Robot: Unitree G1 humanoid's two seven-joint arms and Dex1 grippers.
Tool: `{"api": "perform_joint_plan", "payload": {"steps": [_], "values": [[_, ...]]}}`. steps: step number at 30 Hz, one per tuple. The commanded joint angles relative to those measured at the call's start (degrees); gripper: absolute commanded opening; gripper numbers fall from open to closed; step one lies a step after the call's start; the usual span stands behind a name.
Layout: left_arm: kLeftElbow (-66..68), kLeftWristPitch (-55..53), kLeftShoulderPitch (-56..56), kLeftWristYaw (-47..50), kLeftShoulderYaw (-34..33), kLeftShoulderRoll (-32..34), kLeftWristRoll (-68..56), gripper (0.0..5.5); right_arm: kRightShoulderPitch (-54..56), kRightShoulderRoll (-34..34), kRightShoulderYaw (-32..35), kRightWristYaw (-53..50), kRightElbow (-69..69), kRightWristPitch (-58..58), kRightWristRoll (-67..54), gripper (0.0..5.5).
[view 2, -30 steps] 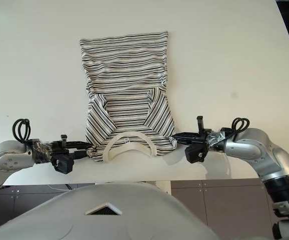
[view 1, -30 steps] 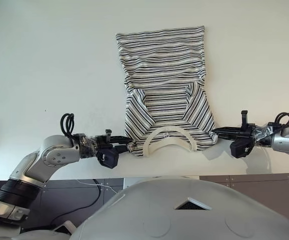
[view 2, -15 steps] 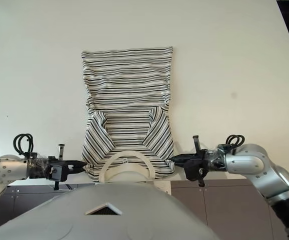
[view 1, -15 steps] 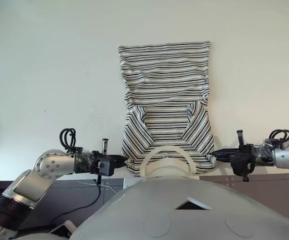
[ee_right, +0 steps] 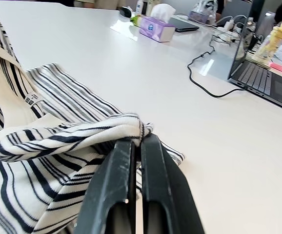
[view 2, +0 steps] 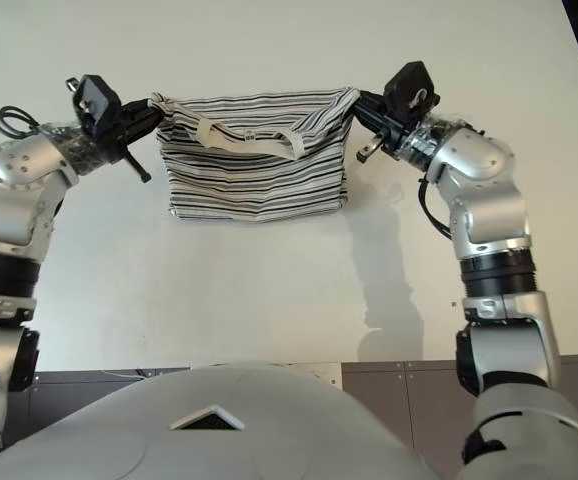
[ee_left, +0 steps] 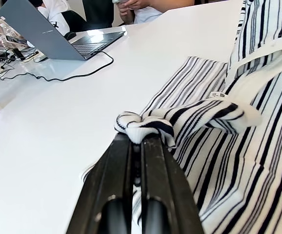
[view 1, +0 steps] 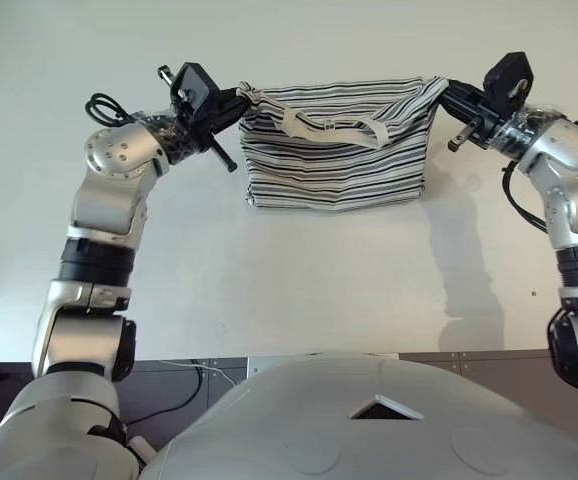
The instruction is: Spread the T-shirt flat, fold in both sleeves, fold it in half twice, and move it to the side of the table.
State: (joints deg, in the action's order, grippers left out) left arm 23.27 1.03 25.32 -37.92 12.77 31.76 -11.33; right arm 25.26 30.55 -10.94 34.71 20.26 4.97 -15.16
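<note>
Left tool and right tool pinch the T-shirt, seemingly folded over.

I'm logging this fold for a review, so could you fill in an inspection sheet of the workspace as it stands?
Surface: white table, bare in front of the shirt.
Job's things: striped T-shirt doubled over, collar side on top, far corners raised off the table.
Clutter: laptop, tissue box and bottles farther along the table.
Grippers: left gripper and right gripper each with fingers shut on a shirt corner.
Cables: black cable lying across the table.
Surroundings: grey panels below the table's near edge.
</note>
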Motion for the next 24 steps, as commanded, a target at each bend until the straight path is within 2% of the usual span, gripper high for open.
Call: {"api": "perform_joint_plan", "payload": {"steps": [1,6,12,20,24], "values": [[17.4,7.8,7.9,2.4,0.7,-5.0,6.6,0.13,7.6,-5.9,-1.2,-3.1,14.3,-6.5,7.0,0.10],[32.3,15.6,12.6,6.3,-0.7,-8.7,11.5,0.13,14.3,-9.9,0.5,-6.4,29.0,-13.4,12.0,0.10],[42.2,21.3,16.7,10.7,-0.4,-12.4,16.5,0.13,19.5,-12.0,0.2,-13.1,42.9,-18.1,18.8,0.10],[48.8,17.7,19.8,15.5,-3.7,-15.9,16.9,1.25,23.4,-15.5,1.3,-17.7,50.9,-21.0,22.8,1.48],[52.0,11.9,22.6,19.3,-6.3,-17.3,16.9,1.25,27.6,-15.9,1.8,-22.7,55.1,-16.2,24.7,2.20]]}}
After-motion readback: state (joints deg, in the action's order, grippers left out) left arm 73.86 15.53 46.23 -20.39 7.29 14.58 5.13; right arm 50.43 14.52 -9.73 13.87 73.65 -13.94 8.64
